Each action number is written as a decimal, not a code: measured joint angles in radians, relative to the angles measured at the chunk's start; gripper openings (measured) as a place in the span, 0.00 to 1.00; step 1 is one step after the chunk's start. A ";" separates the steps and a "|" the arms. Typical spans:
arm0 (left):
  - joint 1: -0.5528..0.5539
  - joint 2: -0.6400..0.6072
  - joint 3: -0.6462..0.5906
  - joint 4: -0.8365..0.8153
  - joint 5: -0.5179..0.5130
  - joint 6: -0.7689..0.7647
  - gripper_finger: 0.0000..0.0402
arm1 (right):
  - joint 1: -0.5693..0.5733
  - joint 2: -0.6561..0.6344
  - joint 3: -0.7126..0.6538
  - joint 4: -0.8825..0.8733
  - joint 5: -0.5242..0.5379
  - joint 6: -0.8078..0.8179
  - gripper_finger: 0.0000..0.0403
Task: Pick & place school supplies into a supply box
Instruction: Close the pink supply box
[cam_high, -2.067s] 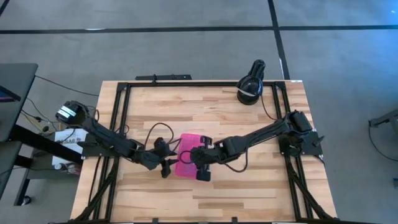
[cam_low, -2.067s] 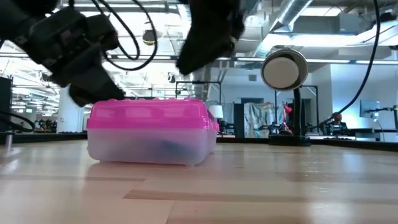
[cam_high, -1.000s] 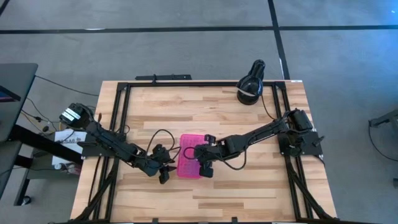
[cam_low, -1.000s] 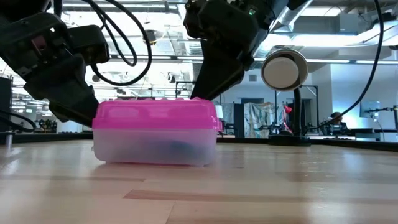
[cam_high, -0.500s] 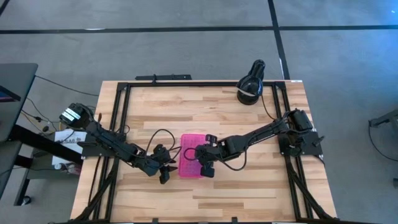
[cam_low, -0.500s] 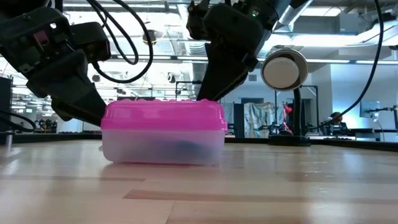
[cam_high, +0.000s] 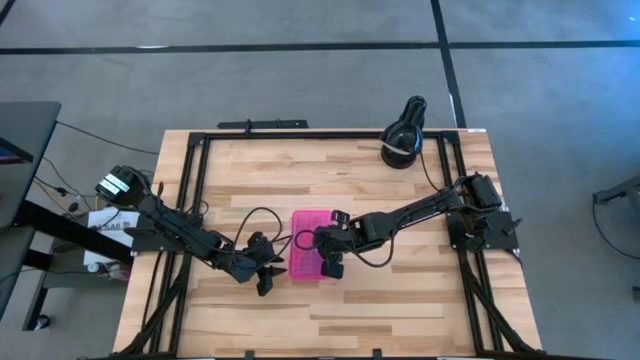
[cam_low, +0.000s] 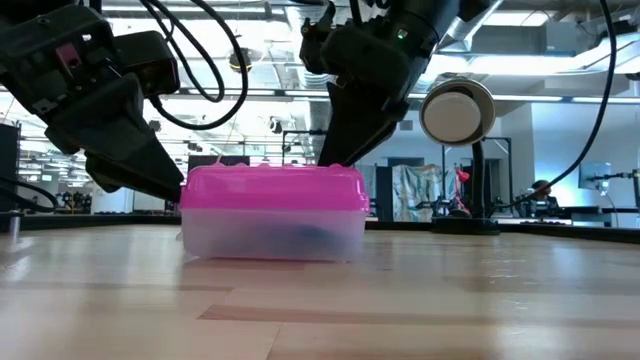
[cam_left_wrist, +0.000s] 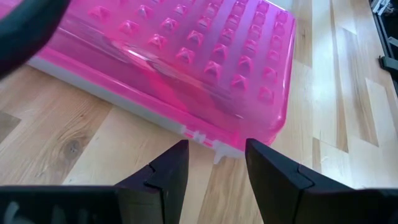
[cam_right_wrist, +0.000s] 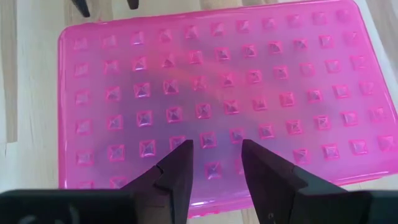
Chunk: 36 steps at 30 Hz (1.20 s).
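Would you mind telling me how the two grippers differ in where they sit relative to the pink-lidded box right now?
The left gripper sits low beside the box, its fingers aimed at the edge where the pink lid meets the clear base. The right gripper is over the box from above, fingers pointing down at the studded lid top. In the high view, the left gripper is off the box's left side, the right gripper over its right part. Both are open, holding nothing.

Wood table (cam_high: 400, 300) w/ black frame, black round device (cam_high: 403, 140) at far edge

Whatever lies inside the supply box (cam_low: 272, 228) is only a dark blur.
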 joint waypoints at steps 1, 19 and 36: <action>0.000 0.000 0.000 0.000 0.000 0.000 0.38 | 0.000 0.000 0.000 0.000 -0.001 -0.004 0.33; 0.000 0.000 0.000 0.000 -0.001 0.010 0.38 | 0.000 0.005 0.000 -0.019 -0.040 -0.052 0.33; 0.000 0.000 0.000 0.000 -0.001 0.011 0.38 | -0.001 0.006 0.000 -0.021 -0.052 -0.061 0.33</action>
